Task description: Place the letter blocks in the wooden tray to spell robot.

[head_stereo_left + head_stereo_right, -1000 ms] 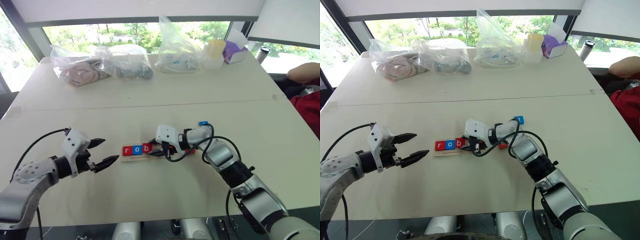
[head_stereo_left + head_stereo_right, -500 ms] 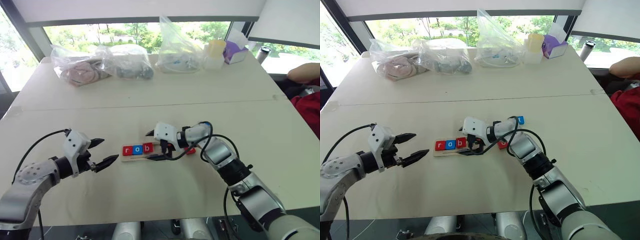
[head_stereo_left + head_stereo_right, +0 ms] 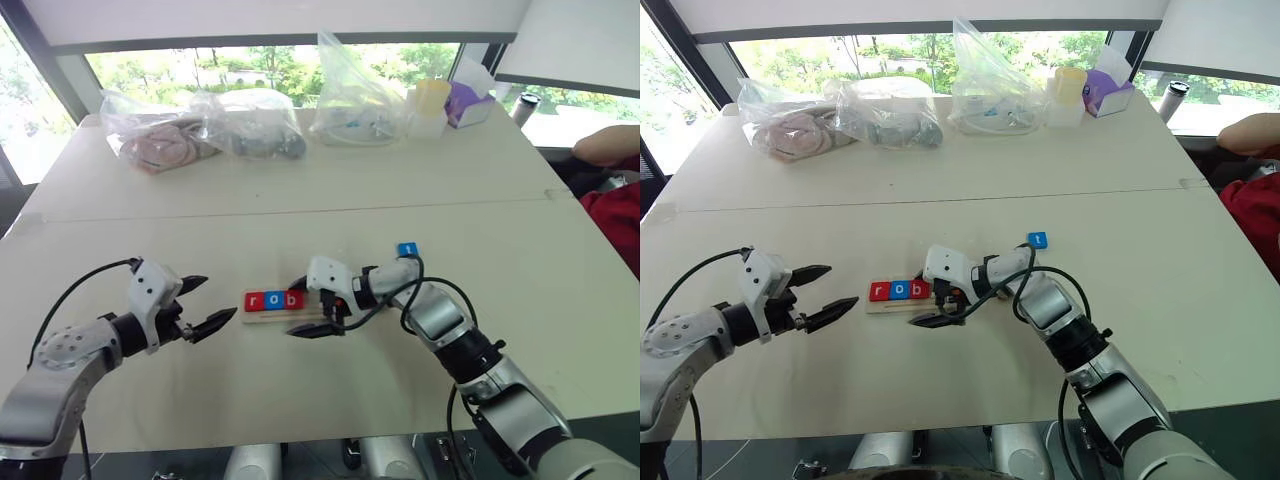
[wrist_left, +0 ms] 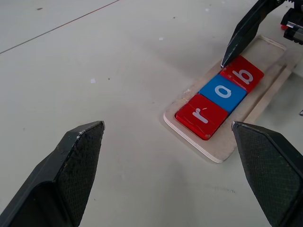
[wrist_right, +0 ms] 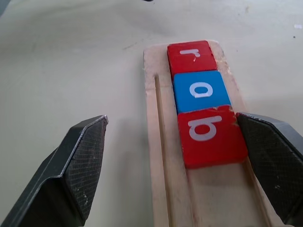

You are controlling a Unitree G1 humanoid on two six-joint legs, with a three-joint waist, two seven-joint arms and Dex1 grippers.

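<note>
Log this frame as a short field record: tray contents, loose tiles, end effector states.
tray: wooden tray, pale, on the table
tiles in tray: red r, blue o, red b, side by side
loose tile: blue t, on the table beyond the right arm
left end effector: open, empty
right end effector: open, at the tray, beside the b

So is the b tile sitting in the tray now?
In. The b tile lies flat in the wooden tray, third after r and o.
</note>
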